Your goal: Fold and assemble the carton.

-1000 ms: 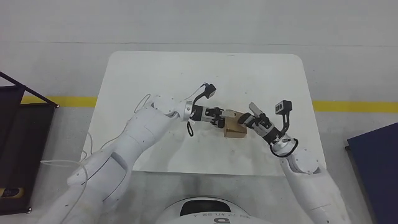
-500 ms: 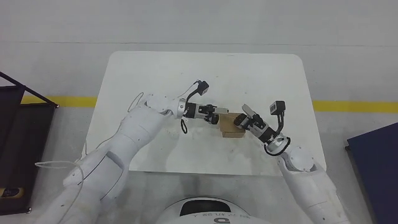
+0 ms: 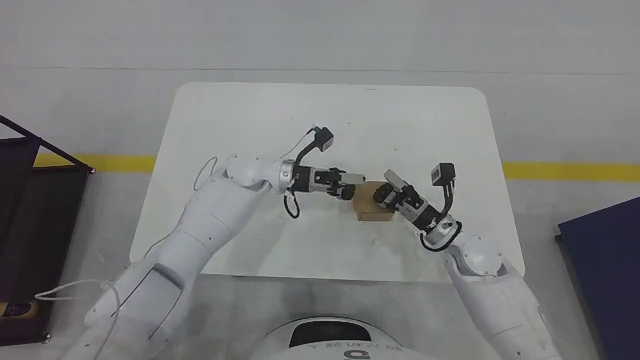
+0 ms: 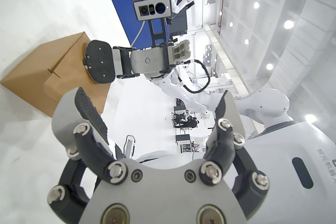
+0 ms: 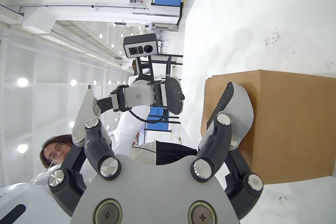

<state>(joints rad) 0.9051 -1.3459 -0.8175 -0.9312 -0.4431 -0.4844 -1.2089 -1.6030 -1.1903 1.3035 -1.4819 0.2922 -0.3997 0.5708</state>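
Observation:
A small brown carton (image 3: 371, 207) stands closed on the white table (image 3: 250, 120), near its front middle. My left gripper (image 3: 343, 184) is just left of it, open and holding nothing; in the left wrist view the left gripper (image 4: 155, 107) sits beside the carton (image 4: 44, 72), on the side with the tucked flap. My right gripper (image 3: 386, 191) is at the carton's right, open. In the right wrist view the right gripper (image 5: 160, 101) has one finger (image 5: 228, 104) lying against a face of the carton (image 5: 286, 125), the other finger in free air.
A dark rack (image 3: 25, 190) stands on the floor to the table's left and a blue panel (image 3: 605, 240) to its right. A yellow floor line (image 3: 570, 170) runs under the table.
My left gripper has drawn back a little to the left of the carton. My right gripper has come left onto the carton, which shifted slightly left.

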